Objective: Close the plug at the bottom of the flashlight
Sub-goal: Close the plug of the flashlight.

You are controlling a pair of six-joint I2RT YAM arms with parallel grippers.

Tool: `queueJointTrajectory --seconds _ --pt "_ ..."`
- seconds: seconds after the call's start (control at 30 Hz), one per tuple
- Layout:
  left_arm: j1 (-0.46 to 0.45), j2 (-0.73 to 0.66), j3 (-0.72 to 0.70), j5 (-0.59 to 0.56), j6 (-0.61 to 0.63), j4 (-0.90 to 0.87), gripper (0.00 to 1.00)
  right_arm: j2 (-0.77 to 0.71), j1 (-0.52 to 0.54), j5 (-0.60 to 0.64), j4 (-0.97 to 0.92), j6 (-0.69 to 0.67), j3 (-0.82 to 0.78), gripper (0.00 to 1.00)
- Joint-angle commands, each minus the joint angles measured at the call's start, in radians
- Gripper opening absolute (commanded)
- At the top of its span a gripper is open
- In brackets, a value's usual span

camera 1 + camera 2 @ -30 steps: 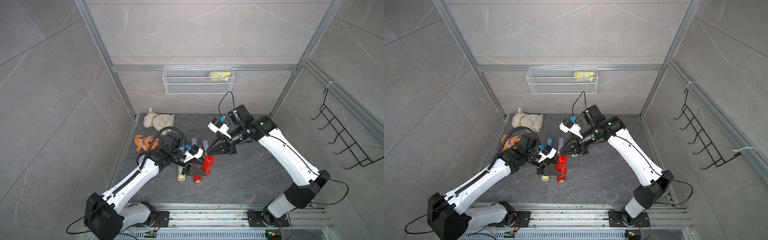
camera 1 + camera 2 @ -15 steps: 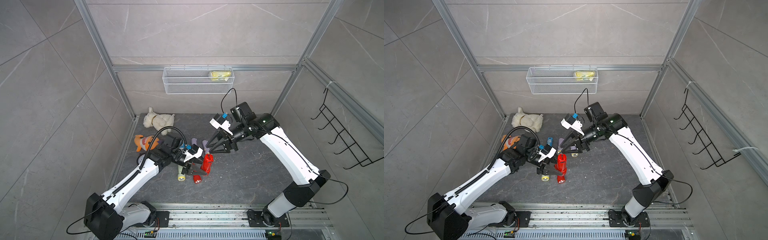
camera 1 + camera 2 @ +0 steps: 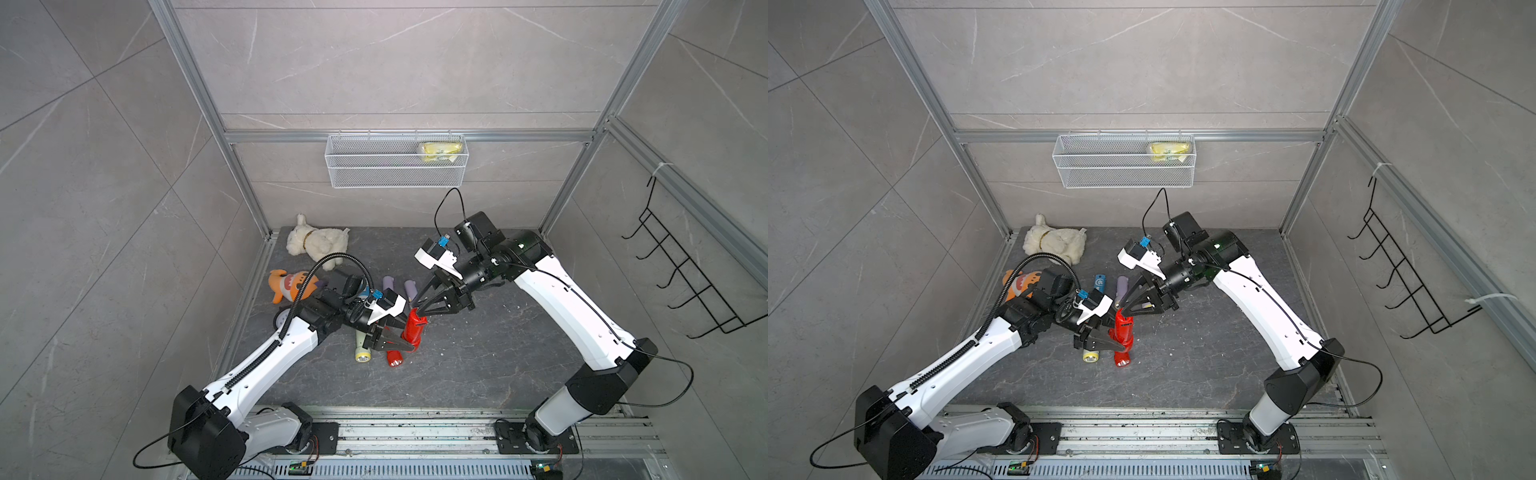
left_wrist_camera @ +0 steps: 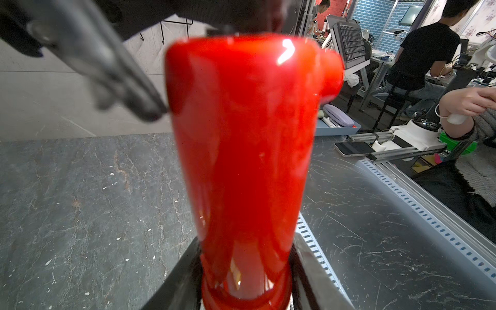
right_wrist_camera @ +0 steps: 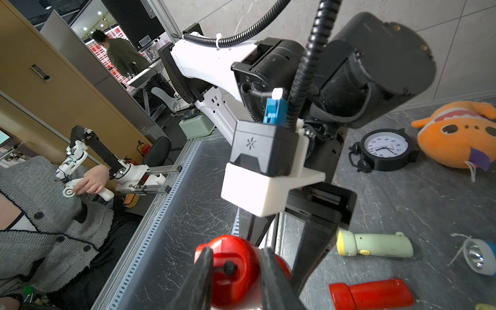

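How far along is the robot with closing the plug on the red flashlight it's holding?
Done: the left gripper holds the red flashlight, base end up. In hand: the right gripper has its jaws either side of that base end; whether they pinch it is unclear. Left: what looks like the plug juts sideways from the base in the left wrist view, so it seems not yet pressed home.

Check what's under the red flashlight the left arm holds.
Another red flashlight lies on the floor below, pale green flashlight beside it. From above, left jaws cover their rear ends.

Flashlight (image 3: 415, 325) in left pincer (image 3: 406, 341)
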Motion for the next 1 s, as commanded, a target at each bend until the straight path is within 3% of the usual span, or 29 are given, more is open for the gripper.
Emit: queueJointTrajectory --seconds 0.0,0.27,0.63,0.97 --pt "0.008 -0.019 0.015 0.048 -0.002 0.026 0.00 0.026 0.004 0.011 -0.037 -0.027 -0.003 0.28" --pt "0.009 -0.016 0.013 0.044 0.002 0.025 0.00 0.050 0.004 0.015 -0.052 -0.042 0.009 0.18" --pt "0.010 -0.019 0.012 0.051 0.007 0.021 0.00 0.076 0.002 0.014 -0.057 -0.048 0.040 0.11" --pt "0.010 -0.019 0.004 0.056 0.009 0.021 0.00 0.110 -0.068 -0.052 0.005 0.010 0.089 0.16"
